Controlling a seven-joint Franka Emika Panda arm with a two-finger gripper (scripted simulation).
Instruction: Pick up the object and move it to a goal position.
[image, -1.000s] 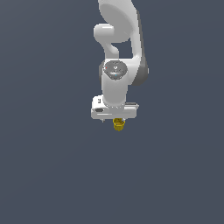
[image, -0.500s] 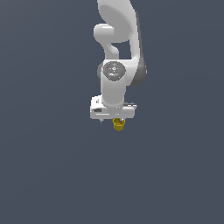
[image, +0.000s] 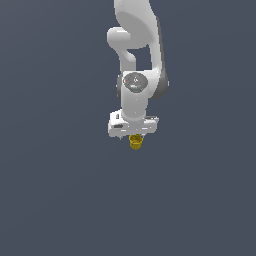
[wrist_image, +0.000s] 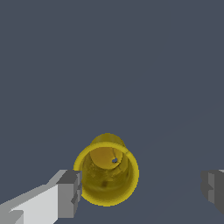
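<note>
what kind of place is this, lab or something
Most likely a bare simulated test scene, not a real room. The backdrop is flat, featureless grey-blue in both views, with no furniture or walls. Only a smooth white robot arm and a small golden-yellow cup-like object between its gripper fingers appear.

Honestly not much else here, just a plain dark blue-grey background (image: 55, 190) all around and under the hand, flat and featureless.
</note>
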